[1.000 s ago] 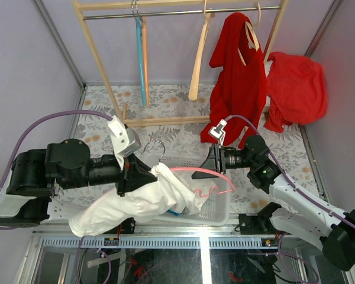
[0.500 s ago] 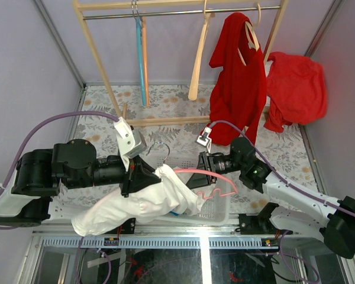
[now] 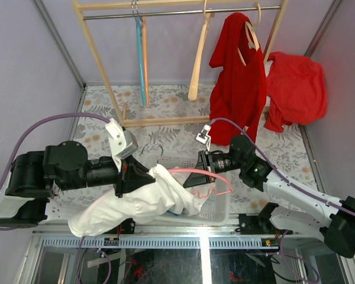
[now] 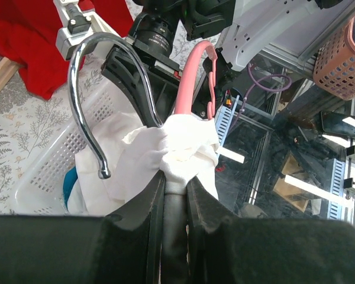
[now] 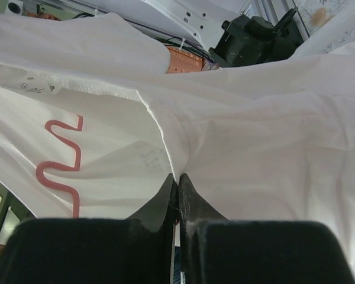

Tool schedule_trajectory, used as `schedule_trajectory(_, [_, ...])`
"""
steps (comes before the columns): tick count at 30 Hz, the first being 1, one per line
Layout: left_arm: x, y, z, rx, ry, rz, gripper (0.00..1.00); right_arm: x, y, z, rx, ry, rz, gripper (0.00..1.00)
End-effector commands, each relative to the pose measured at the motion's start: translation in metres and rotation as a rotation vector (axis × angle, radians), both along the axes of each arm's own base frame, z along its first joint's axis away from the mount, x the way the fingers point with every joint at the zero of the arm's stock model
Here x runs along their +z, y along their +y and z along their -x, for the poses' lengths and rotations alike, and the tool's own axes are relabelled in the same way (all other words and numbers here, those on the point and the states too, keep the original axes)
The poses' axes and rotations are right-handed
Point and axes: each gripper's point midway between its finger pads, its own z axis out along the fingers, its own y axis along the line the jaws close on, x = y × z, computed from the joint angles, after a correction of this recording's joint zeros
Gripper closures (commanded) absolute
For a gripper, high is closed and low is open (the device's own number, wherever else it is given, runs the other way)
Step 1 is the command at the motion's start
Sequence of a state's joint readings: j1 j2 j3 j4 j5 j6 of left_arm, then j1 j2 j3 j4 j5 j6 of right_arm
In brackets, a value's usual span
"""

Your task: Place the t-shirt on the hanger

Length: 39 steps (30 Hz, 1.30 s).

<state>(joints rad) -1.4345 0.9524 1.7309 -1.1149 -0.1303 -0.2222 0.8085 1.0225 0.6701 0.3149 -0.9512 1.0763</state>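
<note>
Left tool (image 4: pixel 175 177) clamped nearly closed on bunched shirt (image 3: pixel 133 204) and hanger (image 3: pixel 218 190) neck, with metal hook (image 4: pixel 86 77) curling up beside fingers. Right tool (image 5: pixel 178 178) pinched fully closed on fold of shirt fabric, close to wavy pink hanger arm. Shirt held in air over white basket (image 3: pixel 223 208) on floral table (image 3: pixel 165 97), bulk of cloth sagging below left arm. One pink hanger arm bare, reaching toward right arm; other hidden by cloth.
</note>
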Motion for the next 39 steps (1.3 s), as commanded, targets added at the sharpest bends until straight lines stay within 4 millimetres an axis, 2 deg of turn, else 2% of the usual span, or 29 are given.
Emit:
schedule_trajectory(1, [0.031,0.001,-0.003,0.011,-0.030,0.133,1.00,0.026,-0.002,0.001,-0.003,-0.086,-0.018,1.00])
schedule_trajectory(5, [0.034,0.007,-0.004,0.025,-0.030,0.149,1.00,0.031,-0.008,-0.010,-0.038,-0.125,0.012,1.00])
schedule_trajectory(9, [0.034,0.011,-0.006,0.040,-0.029,0.149,1.00,0.038,-0.023,-0.032,-0.107,-0.148,0.028,1.00])
schedule_trajectory(12, [0.039,0.016,-0.009,0.063,-0.032,0.163,1.00,0.041,-0.031,-0.040,-0.144,-0.172,0.047,1.00])
schedule_trajectory(23, [0.056,0.027,-0.033,0.198,-0.096,0.189,1.00,0.037,-0.046,-0.037,-0.236,-0.202,0.095,1.00])
schedule_trajectory(29, [0.053,0.022,-0.039,0.218,-0.108,0.140,1.00,0.028,-0.062,-0.044,-0.337,-0.245,0.202,1.00])
schedule_trajectory(39, [0.047,0.026,-0.045,0.256,-0.115,0.105,1.00,0.024,-0.092,-0.060,-0.488,-0.344,0.378,1.00])
